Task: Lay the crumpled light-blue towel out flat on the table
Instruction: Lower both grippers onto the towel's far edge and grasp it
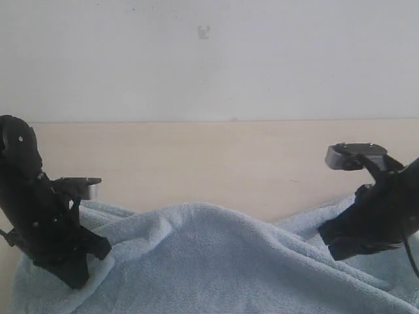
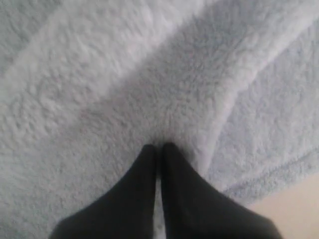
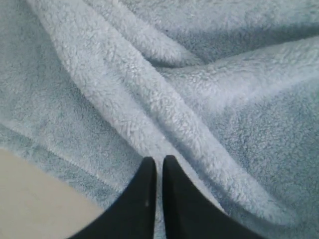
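The towel lies rumpled along the near edge of the table, heaped into a broad raised fold at the middle, with bare tabletop behind it up to the far edge. The left gripper sits low on the towel's left end, its jaws pressed together with puckered fleece pinched at the tips. The right gripper is at the towel's right end, its jaws closed to a slit above a ridge of cloth. A small grey mark on the white wall is too blurred to read.
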Tool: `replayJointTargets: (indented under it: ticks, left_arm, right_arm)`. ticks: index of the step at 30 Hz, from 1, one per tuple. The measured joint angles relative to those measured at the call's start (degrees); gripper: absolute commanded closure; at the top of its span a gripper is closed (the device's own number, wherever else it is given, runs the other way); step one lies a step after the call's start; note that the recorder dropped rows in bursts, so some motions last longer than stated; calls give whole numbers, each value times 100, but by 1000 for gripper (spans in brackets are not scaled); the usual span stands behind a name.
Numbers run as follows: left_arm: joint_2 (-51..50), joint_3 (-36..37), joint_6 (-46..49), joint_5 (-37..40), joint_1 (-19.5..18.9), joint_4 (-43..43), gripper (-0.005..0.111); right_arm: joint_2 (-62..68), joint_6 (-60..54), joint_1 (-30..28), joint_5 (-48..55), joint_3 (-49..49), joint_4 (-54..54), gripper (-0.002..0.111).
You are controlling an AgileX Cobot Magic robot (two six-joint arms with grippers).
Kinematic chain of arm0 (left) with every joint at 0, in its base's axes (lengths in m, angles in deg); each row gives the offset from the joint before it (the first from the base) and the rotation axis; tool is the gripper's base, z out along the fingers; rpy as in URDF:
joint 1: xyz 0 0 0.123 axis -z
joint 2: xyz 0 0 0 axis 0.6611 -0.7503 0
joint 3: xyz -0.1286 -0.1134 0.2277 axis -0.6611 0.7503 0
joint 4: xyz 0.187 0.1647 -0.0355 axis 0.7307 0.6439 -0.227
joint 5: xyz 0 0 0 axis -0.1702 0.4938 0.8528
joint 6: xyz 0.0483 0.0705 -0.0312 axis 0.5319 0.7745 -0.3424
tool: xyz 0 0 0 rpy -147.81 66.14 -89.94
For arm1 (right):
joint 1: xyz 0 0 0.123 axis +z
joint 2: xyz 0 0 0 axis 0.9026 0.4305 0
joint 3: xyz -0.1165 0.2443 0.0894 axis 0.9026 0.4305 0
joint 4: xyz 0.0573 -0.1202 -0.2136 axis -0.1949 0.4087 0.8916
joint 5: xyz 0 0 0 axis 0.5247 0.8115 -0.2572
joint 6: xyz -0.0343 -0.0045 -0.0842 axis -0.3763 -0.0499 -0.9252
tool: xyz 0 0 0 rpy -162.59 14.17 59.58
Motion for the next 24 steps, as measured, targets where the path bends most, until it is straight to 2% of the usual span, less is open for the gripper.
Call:
replayJointTargets:
  ticks: [7, 11, 15, 24]
  left_arm:
    - [608, 10, 35, -1443, 0, -320, 103]
    - [592, 10, 182, -2073, 0, 438, 103]
    - [174, 10, 135, -2820, -111, 775, 103]
    - [-333, 10, 111, -3231, -543, 854, 103]
  right_arm:
    - [102, 285, 380, -595, 0, -22, 103]
    - [219, 270, 410, -529, 0, -532, 103]
    - [453, -334, 423, -353, 0, -1121, 103]
    - [526, -641, 423, -253, 0, -1614, 103]
